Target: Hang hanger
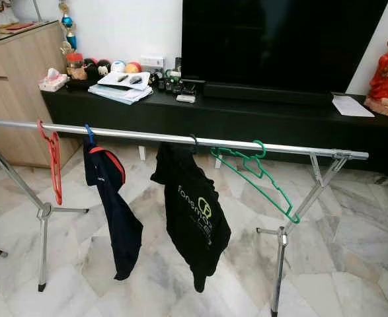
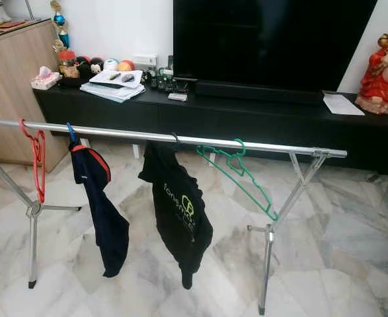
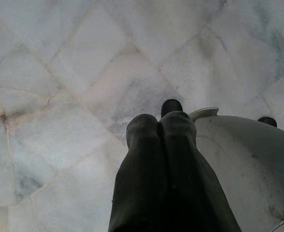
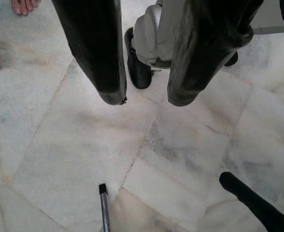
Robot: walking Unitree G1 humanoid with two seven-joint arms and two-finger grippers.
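Near the rail's (image 1: 180,138) right end I am seeing the green hanger (image 1: 256,173) hanging. My left pincer (image 3: 160,126) is pointing clenched at the floor (image 3: 59,96); right pincer (image 4: 144,99) is hanging released, empty.

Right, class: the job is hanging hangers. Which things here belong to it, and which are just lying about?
Belongs to the job:
rail
green hanger
red hanger
black T-shirt
navy garment

Just lying about:
television
papers
red figurine
tissue box
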